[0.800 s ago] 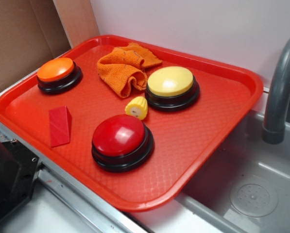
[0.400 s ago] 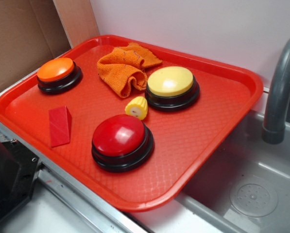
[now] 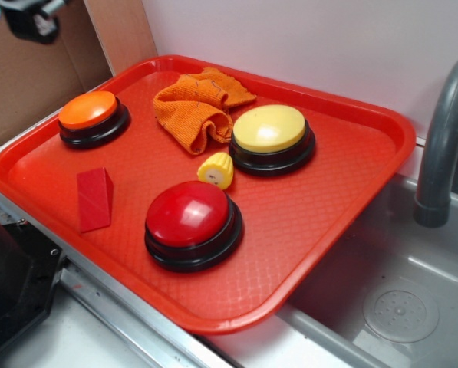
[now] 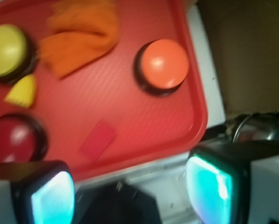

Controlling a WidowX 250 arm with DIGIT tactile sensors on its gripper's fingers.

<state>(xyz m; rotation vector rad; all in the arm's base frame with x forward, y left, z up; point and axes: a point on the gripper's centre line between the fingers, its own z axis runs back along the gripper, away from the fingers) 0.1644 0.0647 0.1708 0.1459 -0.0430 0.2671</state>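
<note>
Grey faucet (image 3: pixel 442 146) beside sink (image 3: pixel 367 261)

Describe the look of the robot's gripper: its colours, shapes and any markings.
The gripper has two blocky fingers with dark rims, pale grey outer sides and glossy turquoise inner pads. No markings show. The exterior view shows only a dark arm piece at its top-left corner.

We see a glossy plastic orange button (image 3: pixel 87 110), a matt textured plastic tray (image 3: pixel 313 207), and a soft ribbed cloth (image 3: pixel 192 111).
</note>
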